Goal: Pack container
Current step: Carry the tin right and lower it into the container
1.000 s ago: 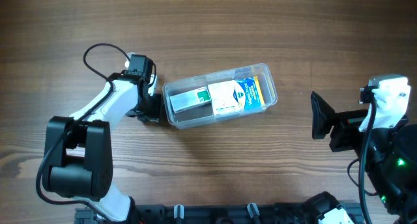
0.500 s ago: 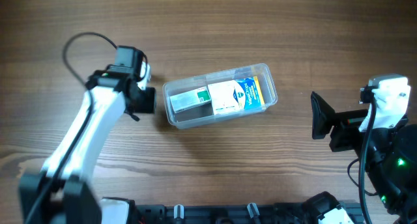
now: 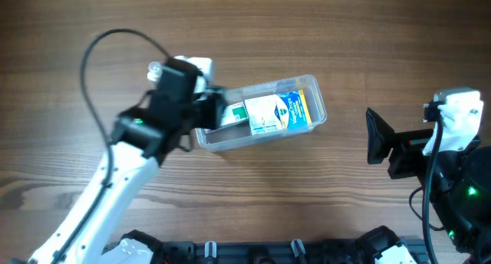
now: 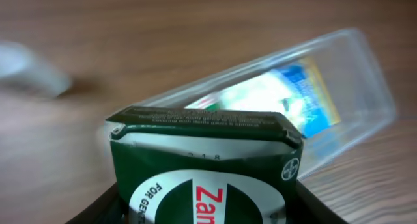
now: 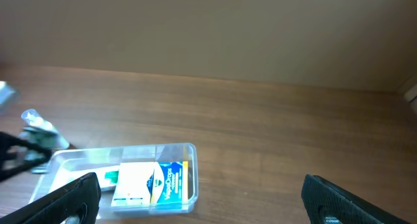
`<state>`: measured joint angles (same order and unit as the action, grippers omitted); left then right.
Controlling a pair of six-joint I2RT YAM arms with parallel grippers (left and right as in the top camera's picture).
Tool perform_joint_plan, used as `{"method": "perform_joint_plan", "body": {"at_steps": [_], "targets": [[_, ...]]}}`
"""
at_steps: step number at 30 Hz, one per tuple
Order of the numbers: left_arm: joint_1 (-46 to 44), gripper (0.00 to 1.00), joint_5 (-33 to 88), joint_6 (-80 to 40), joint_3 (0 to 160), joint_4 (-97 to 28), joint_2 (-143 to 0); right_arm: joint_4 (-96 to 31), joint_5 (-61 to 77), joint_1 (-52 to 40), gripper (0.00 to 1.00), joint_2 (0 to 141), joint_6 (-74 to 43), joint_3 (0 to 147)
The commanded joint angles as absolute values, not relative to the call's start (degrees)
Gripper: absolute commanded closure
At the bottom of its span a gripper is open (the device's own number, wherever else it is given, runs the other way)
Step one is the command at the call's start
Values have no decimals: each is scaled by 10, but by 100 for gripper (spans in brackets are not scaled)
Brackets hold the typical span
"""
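One dark green box (image 4: 203, 164) sits clamped in the left tool (image 3: 212, 110), which hangs over the left end of the container (image 3: 313, 86). That clear tub lies on the table (image 3: 322, 26) near its middle, slightly askew, with a blue-and-white box (image 3: 275, 112) inside. Well to the right, the right tool (image 3: 377, 137) hovers with its jaws spread wide.

Container (image 3: 320, 103): clear plastic tub, mid-table (image 3: 322, 34).
Rectangular, rounded corners, rimmed. Lies flat, open top up, long axis slightly skewed, partly filled.
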<state>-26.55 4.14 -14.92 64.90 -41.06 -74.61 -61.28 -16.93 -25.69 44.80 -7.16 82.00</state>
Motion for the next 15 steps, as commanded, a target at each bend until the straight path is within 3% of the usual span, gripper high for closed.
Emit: {"method": "perform_joint_plan", "body": {"at_steps": [1, 8, 15], "targets": [[-339, 56, 49, -215, 654, -350, -800, -612, -162, -255, 0, 452, -60, 820], [-404, 61, 49, -263, 654, -230, -927, -612, -162, -255, 0, 452, -60, 820], [-409, 60, 10, -307, 655, -150, -1004, -612, -162, -255, 0, 452, -60, 820]]}}
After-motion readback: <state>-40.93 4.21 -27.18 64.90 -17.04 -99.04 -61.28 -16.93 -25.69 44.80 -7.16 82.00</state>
